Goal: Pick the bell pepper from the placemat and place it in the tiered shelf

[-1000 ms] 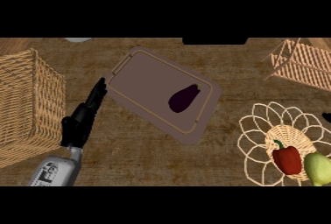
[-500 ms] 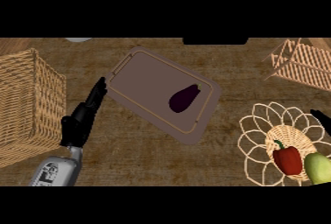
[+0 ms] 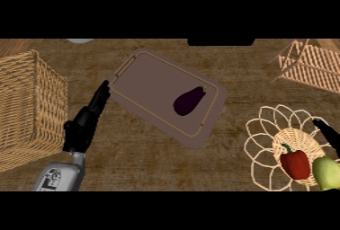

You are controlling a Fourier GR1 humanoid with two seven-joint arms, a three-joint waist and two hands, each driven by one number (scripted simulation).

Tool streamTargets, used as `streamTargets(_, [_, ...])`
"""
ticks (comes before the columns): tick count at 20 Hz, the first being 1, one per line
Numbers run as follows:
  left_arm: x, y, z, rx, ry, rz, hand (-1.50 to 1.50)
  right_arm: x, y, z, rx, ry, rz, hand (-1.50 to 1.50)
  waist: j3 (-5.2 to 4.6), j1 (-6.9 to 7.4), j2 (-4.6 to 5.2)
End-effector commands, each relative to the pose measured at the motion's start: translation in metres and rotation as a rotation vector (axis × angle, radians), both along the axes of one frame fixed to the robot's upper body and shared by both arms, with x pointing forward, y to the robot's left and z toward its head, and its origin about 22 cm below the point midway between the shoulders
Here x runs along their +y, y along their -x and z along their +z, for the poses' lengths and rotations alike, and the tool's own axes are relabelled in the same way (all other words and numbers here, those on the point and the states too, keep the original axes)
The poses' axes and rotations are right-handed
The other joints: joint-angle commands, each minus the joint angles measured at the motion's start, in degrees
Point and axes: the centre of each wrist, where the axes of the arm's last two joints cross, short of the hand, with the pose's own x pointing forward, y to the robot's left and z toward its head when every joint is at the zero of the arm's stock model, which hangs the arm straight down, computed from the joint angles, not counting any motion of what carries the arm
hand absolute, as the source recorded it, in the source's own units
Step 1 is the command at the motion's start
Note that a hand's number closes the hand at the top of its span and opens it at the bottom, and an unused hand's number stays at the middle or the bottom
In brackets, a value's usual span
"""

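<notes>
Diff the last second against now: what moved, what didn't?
The right hand has come further in from the view's right edge, over the woven placemat, close to the red bell pepper. Nothing was taken hold of or let go. The left hand, the pepper, the eggplant on its board and the tiered shelf stayed put.

So it's basically a brown, grainy wooden counter (image 3: 139,161) with several things on it across the middle of the view in kinda dim light, with a big wicker basket (image 3: 26,108) sitting at its left edge.
</notes>
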Motion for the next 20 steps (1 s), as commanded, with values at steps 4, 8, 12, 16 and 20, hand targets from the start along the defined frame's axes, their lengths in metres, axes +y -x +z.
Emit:
streamTargets(4, [0.009, -0.001, -0.002, -0.013, 0.001, -0.002, 0.00, 0.005, -0.015, -0.007, 0.007, 0.023, -0.010, -1.50, -0.01, 0.08, 0.02])
streamTargets(8, [-0.002, 0.000, -0.003, 0.003, 0.005, -0.013, 0.00, -0.004, -0.033, -0.019, 0.023, 0.048, -0.010, -1.50, 0.00, 0.18, 0.05])
streamTargets(12, [-0.002, -0.009, -0.013, 0.009, -0.003, -0.005, 0.00, 0.000, -0.012, -0.051, 0.005, 0.036, -0.007, -1.50, 0.00, -0.09, 0.04])
streamTargets(16, [0.005, -0.002, -0.002, -0.010, 0.003, 0.009, 0.00, -0.004, -0.020, -0.041, 0.040, 0.045, -0.023, -1.50, 0.00, 0.04, 0.01])
streamTargets(20, [0.001, 0.008, 0.000, 0.014, -0.006, 0.007, 0.00, -0.013, -0.043, -0.064, 0.037, 0.027, -0.015, -1.50, 0.01, 0.36, 0.04])
